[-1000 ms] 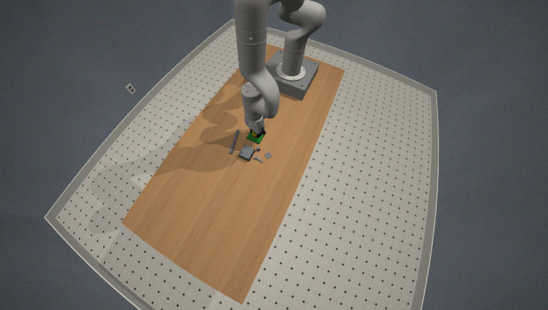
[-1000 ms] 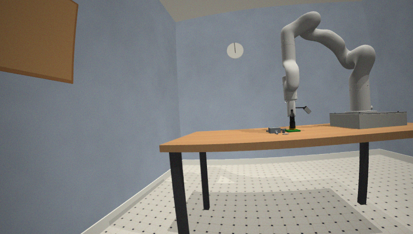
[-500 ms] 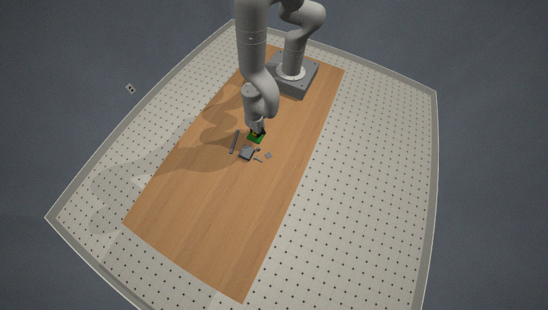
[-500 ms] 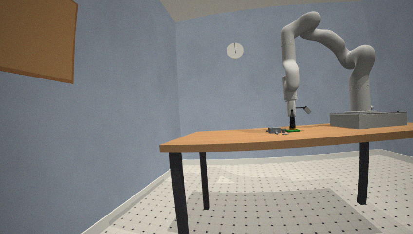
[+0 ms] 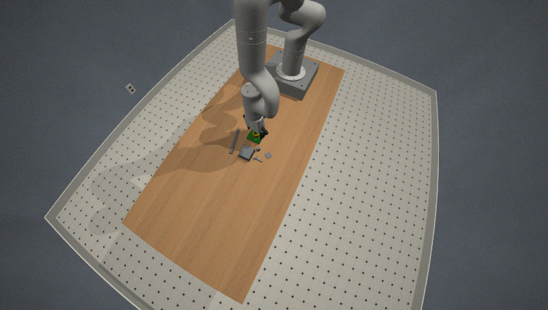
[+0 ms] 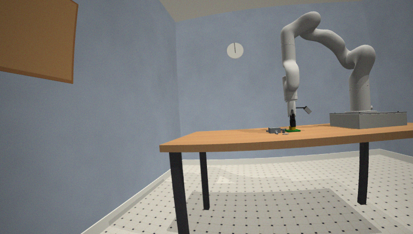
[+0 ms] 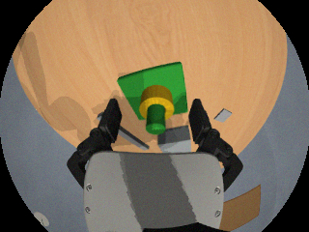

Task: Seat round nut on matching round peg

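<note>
The yellow nut [image 7: 156, 101] sits around the green peg [image 7: 154, 118], down on the peg's green base [image 7: 169, 80]. The end effector [image 7: 154, 115] hangs above with its black fingers spread wide on either side, touching neither and holding nothing. Just beside the base on the wooden surface [image 5: 215, 199] lie a grey block [image 5: 245, 152], a grey bar [image 5: 234, 141] and a few small grey parts [image 5: 268, 155].

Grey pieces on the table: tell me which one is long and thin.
The grey bar, lying flat left of the green peg base in the top view. The grey block and small flat square nearby are squat instead.
</note>
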Tool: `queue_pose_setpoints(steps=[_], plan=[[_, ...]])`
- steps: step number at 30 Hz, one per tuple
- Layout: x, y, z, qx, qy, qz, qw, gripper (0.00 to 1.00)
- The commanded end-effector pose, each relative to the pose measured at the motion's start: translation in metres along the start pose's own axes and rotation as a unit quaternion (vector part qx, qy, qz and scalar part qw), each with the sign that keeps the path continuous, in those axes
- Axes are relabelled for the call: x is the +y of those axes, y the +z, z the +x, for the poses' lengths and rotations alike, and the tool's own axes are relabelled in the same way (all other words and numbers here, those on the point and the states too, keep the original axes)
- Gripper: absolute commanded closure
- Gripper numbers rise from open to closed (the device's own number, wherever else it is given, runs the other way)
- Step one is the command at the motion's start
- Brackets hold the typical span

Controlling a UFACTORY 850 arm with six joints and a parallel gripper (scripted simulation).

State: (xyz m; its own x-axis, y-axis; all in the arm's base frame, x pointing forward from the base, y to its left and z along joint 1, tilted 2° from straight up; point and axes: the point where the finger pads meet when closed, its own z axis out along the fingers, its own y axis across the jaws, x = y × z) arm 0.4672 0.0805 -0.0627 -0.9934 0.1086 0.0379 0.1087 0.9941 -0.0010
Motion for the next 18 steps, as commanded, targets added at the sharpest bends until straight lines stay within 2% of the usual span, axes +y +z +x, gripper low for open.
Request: queue_pose_setpoints(steps=[1, 12, 14, 18], plan=[[0.001, -0.001, -0.002, -0.002, 0.000, -0.001, 1.000, 0.00], [0.001, -0.004, -0.002, -0.002, 0.000, -0.001, 1.000, 0.00], [0.002, -0.021, -0.005, -0.002, 0.000, -0.002, 1.000, 0.00], [0.004, -0.089, -0.008, -0.001, 0.000, -0.004, 1.000, 0.00]])
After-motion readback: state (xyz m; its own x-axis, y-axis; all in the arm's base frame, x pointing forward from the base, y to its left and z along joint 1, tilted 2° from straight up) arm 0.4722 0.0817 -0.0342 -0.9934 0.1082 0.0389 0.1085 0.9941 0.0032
